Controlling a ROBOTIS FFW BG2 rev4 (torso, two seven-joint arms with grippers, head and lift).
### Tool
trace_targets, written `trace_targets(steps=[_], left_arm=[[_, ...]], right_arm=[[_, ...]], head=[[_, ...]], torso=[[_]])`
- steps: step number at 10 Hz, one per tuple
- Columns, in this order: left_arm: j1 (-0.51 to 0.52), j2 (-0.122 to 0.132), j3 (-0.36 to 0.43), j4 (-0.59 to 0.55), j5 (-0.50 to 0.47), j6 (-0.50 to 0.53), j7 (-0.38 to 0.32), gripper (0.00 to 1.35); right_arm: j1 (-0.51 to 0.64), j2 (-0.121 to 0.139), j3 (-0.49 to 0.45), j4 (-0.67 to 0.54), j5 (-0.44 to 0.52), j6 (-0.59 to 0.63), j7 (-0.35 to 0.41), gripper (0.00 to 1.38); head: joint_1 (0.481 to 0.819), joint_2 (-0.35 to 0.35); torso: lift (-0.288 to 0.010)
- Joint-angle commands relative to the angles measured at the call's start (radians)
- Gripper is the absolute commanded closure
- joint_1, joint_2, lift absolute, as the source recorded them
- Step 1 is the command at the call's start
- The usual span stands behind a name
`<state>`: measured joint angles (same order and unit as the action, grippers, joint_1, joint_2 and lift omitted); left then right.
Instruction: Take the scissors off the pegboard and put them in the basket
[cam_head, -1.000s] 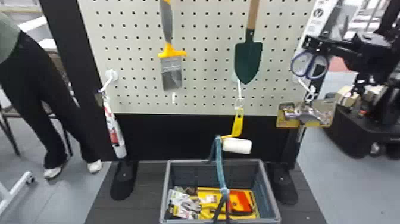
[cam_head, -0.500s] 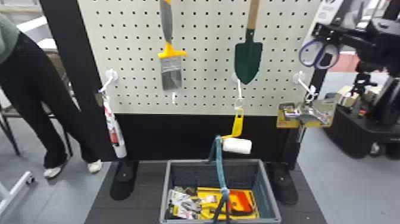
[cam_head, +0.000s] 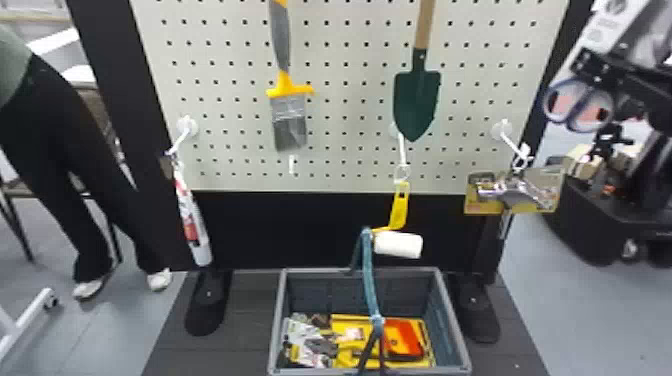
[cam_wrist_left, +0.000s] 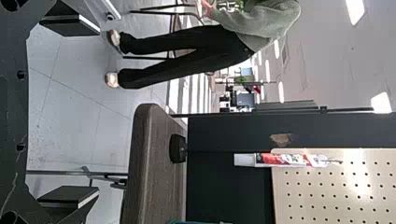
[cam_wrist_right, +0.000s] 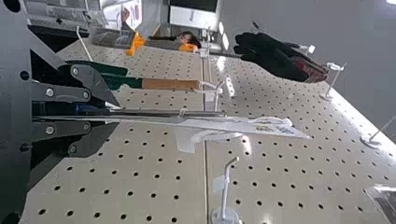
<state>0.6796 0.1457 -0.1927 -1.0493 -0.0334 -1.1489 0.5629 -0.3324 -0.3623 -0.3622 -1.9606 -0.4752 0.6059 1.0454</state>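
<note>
Scissors (cam_wrist_right: 168, 113) off the pegboard (cam_head: 345, 100), so that half of the job looks done; putting them in the basket (cam_head: 325, 295) is left. To the basket's left, the left gripper (cam_wrist_left: 99, 111) waits with its fingers wide apart and nothing between them. The basket itself already has some packaged goods (cam_head: 350, 345) lying in its bottom. Up and to the right of the basket, the right gripper (cam_wrist_right: 116, 114) is pinched narrow on the scissors, their blue loops hanging beneath it. The grip probably sits near the loops, though the black links hide exactly where.
</note>
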Motion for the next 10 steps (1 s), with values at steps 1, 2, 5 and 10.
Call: trace_targets(steps=[1,2,5,10], left_arm=[[0.0,0.0,-0.001,0.0,0.003,0.0,0.0,0.1],[0.0,0.0,-0.001,0.0,0.003,-0.002,0.0,0.1],[0.002,0.0,-0.004,0.0,0.009,-0.003,0.0,0.1],[0.006,-0.005,-0.004,0.0,0.012,-0.005,0.0,0.1]], right_arm=[[0.114,0.066,-0.07,-0.129,-0.003,-0.006,-0.074,1.17],[0.181,0.123,-0.112,-0.186,-0.019,-0.032,-0.139,1.17],[0.294,0.218,-0.133,-0.095,-0.149,-0.101,-0.217,1.17],[0.46,0.344,-0.107,-0.144,-0.269,-0.222,-0.401,1.17]], head=[[0.549,0.0],[0.549,0.0],[0.549,0.0],[0.549,0.0]], torso=[[-0.1],[-0.1],[-0.1],[-0.1]])
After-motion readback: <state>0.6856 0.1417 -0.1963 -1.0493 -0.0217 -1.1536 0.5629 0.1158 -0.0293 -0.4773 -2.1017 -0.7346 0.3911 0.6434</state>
